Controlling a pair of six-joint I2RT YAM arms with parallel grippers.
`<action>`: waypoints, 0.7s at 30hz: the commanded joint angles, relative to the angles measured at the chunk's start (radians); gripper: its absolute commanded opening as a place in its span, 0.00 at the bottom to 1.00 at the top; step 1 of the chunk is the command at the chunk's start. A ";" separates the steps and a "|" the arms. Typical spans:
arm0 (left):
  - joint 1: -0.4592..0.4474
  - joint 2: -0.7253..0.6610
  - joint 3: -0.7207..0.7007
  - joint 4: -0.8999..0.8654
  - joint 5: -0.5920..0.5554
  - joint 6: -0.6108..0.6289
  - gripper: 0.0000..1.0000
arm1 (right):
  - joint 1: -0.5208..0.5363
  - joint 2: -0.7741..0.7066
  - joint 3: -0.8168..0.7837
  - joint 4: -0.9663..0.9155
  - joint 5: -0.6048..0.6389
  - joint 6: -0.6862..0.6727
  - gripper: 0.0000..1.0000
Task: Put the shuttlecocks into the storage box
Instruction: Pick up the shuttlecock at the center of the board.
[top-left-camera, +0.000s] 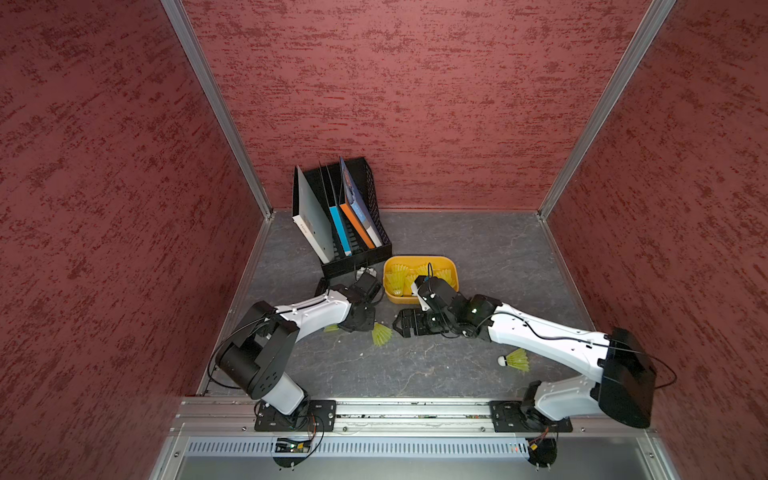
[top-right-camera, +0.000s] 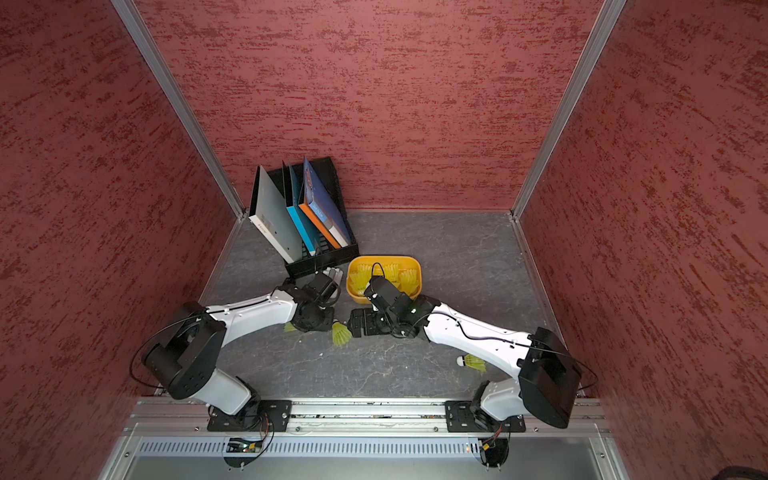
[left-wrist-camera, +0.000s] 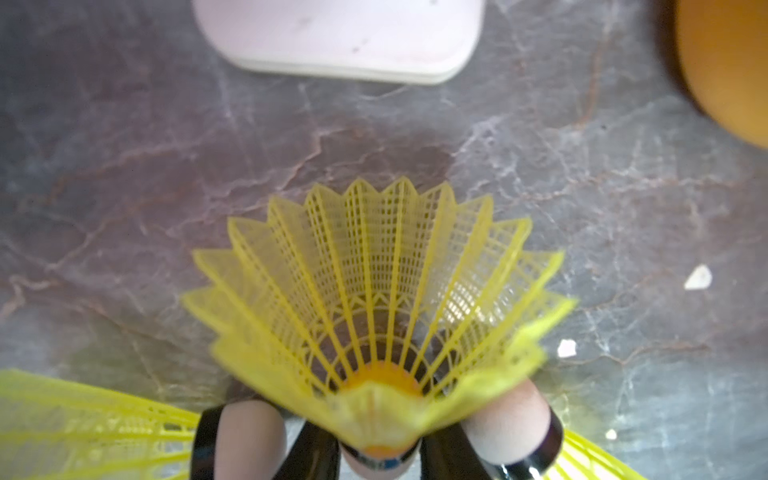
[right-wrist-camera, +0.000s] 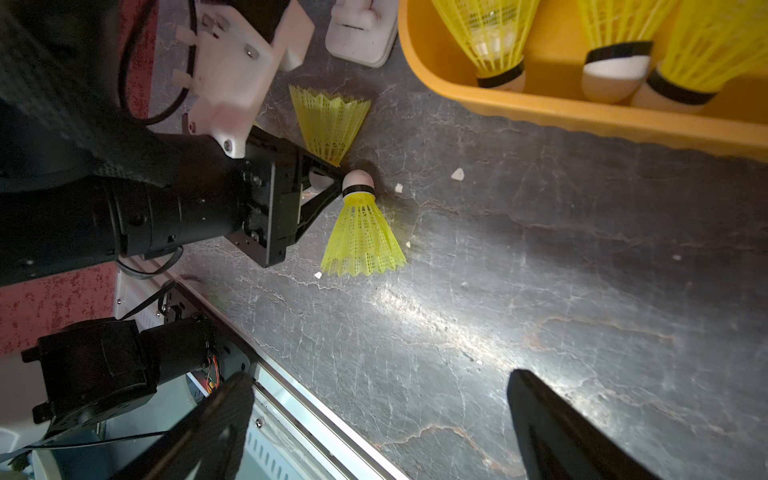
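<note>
In the left wrist view my left gripper (left-wrist-camera: 378, 461) is shut on the banded tip of a yellow shuttlecock (left-wrist-camera: 374, 282), whose skirt fans up toward the camera. Two more shuttlecocks flank its fingers, one (left-wrist-camera: 83, 424) on each side (left-wrist-camera: 507, 415). In both top views the right-hand one (top-left-camera: 381, 333) (top-right-camera: 340, 332) lies beside the left gripper (top-left-camera: 360, 325). My right gripper (top-left-camera: 401, 324) (right-wrist-camera: 378, 376) is open and empty, just in front of the orange-yellow storage box (top-left-camera: 419, 259) (right-wrist-camera: 540, 112), which holds several shuttlecocks (right-wrist-camera: 494, 33). Another shuttlecock (top-left-camera: 515, 359) lies by the right arm.
A black mesh file rack with books (top-left-camera: 353, 232) stands behind the left gripper. A small grey-white device (top-left-camera: 365, 274) (left-wrist-camera: 340, 37) lies between the rack and the box. Small white crumbs (right-wrist-camera: 458, 174) dot the grey tabletop. Red walls close in three sides.
</note>
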 joint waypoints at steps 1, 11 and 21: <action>-0.006 -0.018 0.025 0.009 -0.005 -0.001 0.22 | -0.015 -0.026 -0.001 -0.004 -0.002 -0.008 0.98; -0.048 -0.181 0.060 -0.096 -0.012 -0.069 0.18 | -0.106 -0.096 0.045 -0.094 0.028 -0.057 0.98; -0.104 -0.256 0.180 -0.179 -0.006 -0.137 0.17 | -0.201 -0.110 0.114 -0.201 0.071 -0.092 0.98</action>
